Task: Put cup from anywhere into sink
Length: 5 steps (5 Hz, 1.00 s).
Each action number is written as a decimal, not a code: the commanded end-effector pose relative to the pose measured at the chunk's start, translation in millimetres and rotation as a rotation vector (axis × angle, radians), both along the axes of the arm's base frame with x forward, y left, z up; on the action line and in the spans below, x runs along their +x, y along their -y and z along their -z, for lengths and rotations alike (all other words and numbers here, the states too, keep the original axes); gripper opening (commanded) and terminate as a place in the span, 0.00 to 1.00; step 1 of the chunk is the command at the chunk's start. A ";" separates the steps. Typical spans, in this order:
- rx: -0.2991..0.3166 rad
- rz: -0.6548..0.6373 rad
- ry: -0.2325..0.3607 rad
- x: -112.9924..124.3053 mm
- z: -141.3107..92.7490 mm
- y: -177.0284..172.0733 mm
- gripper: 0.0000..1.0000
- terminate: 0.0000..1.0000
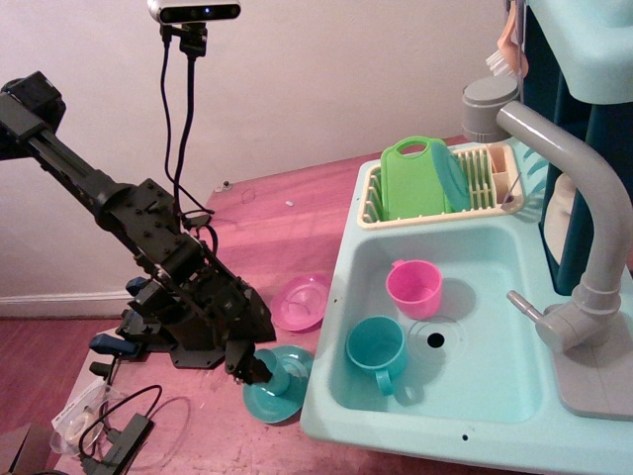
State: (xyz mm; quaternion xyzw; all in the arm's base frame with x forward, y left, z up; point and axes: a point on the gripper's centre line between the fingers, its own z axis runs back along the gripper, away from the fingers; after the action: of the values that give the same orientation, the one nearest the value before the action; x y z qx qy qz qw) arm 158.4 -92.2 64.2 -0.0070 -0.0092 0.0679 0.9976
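Note:
The small teal cup [282, 375] stands upright on the teal saucer [287, 398], on the table just left of the sink. My gripper [259, 369] has come down onto the cup's left side. Its dark fingers [249, 362] reach around the cup and hide part of it, and the jaws look open. The cup still rests on the saucer. The light aqua sink [485, 396] lies to the right, with a round drain hole [435, 339] and a grey faucet [584, 228].
A bigger teal mug [377, 346] with a handle and a pink cup [414, 287] stand in the basin. A pink plate [302, 301] lies on the table behind the saucer. A cream dish rack [485, 188] holds a green board [413, 178]. Cables [119, 426] lie at the front left.

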 end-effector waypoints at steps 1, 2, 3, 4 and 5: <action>-0.042 0.014 0.012 -10.7 24.0 3.7 1.00 0.00; -0.053 0.001 0.035 -13.3 29.0 2.5 1.00 0.00; -0.060 -0.006 0.045 -10.9 30.4 1.2 1.00 0.00; -0.064 -0.005 0.047 -5.8 31.2 1.1 0.00 0.00; -0.051 0.010 0.055 -0.4 31.2 4.1 0.00 0.00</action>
State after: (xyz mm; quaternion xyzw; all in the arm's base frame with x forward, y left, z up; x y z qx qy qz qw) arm 155.6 -96.5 30.9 -0.0308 -0.0231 0.0498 0.9980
